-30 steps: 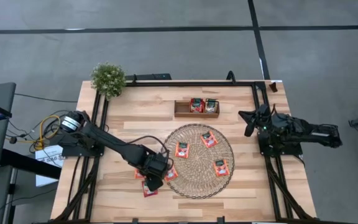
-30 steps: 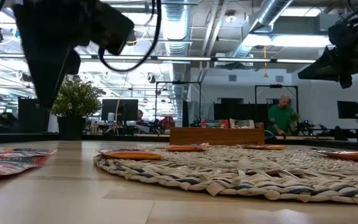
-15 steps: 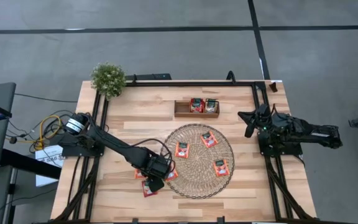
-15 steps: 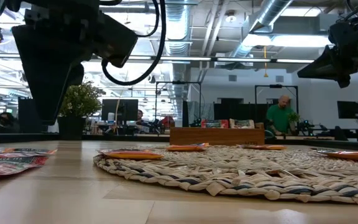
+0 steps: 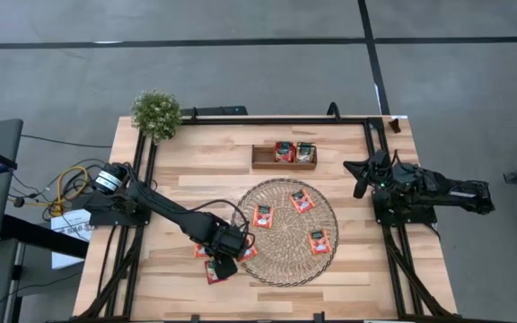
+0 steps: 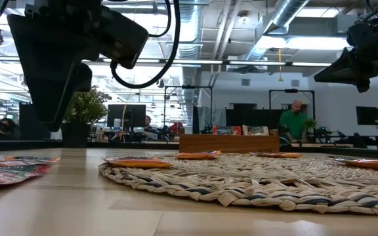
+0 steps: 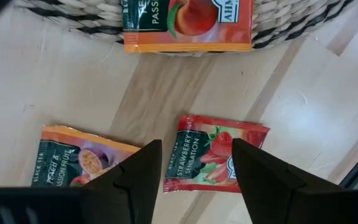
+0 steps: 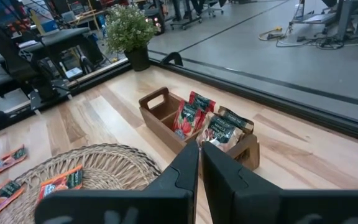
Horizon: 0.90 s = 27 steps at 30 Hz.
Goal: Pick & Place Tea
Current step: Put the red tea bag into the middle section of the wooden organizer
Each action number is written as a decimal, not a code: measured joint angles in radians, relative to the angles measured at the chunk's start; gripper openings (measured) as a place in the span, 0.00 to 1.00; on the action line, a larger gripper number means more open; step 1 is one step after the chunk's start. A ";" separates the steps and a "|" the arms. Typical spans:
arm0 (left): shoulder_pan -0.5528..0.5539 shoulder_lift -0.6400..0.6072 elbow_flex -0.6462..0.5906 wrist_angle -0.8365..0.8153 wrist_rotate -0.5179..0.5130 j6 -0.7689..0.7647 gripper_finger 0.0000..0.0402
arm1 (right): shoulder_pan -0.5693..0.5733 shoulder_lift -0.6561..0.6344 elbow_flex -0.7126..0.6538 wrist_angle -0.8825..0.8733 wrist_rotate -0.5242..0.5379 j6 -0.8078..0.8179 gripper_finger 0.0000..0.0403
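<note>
Small red-orange tea sachets lie flat in three places. Four are on the round woven mat point(image 5: 285, 231), two are on the bare wood by its left edge, and at least four stand in the wooden tray point(image 5: 284, 155). My left gripper point(image 5: 223, 262) hovers open above the table sachets. In the left wrist view its fingers point(image 7: 197, 180) stand on either side of a red strawberry sachet point(image 7: 219, 158). An orange sachet point(image 7: 79, 163) lies beside it, and another point(image 7: 188, 25) rests on the mat's rim. My right gripper point(image 5: 360, 179) waits, shut point(image 8: 199, 163), at the table's right side.
A small potted plant point(image 5: 156, 114) stands at the far left corner. Black frame rails run along the left, right and far edges of the table. Bare wood lies open near the front edge and to the right of the mat. People and desks show in the room beyond point(image 6: 297, 121).
My left gripper has sunk a little and drifted slightly toward the table's near edge, staying open above the sachets by the mat. The sachets have not moved.
</note>
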 joint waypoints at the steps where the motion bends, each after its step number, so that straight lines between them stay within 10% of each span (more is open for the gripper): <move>1: 0.000 0.000 0.000 0.000 0.000 0.002 0.47 | 0.000 0.000 0.000 0.000 0.000 0.000 0.03; 27: -0.017 0.113 -0.014 0.020 0.038 0.057 0.49 | 0.001 0.000 0.000 0.007 0.000 0.000 0.03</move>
